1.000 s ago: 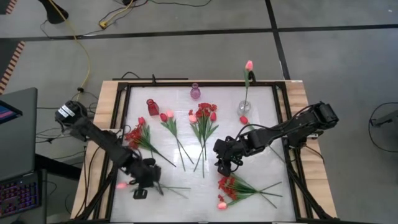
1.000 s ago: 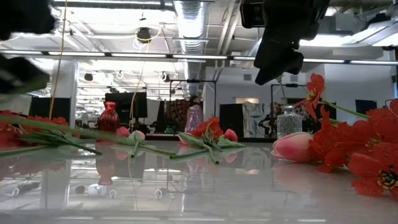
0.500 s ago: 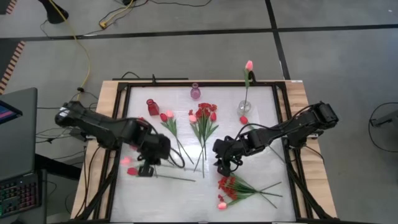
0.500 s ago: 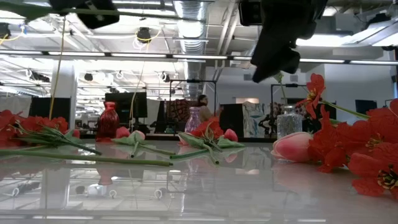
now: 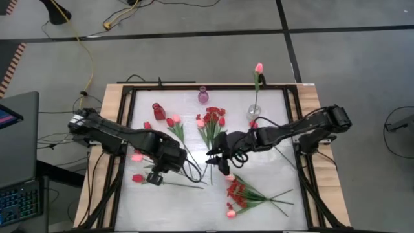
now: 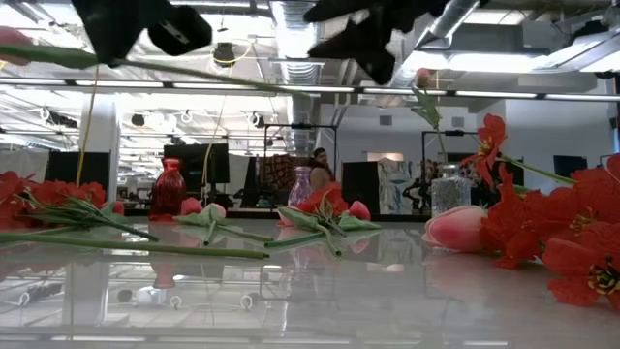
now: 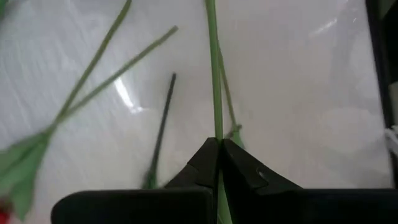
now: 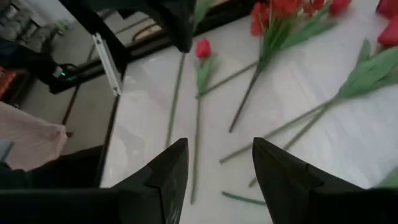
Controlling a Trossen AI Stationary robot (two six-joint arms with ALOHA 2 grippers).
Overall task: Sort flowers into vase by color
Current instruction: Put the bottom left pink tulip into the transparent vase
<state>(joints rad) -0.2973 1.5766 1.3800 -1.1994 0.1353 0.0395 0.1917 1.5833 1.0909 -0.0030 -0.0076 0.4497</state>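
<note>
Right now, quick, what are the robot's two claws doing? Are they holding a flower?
Left gripper: shut on a green flower stem, lifted above the table.
Right gripper: open, holding nothing, hovering over the flowers on the table.

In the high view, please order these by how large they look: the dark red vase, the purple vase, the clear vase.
1. Clear vase
2. Dark red vase
3. Purple vase

The dark red and purple vases look close in size, so their order is unsure.

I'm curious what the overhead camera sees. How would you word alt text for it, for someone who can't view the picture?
Seen from above, two dark robot arms meet over a white table strewn with artificial flowers. The left gripper is shut on a pink tulip stem, and the right gripper is open near it. A red vase, purple vase and clear vase line the far edge.
</note>
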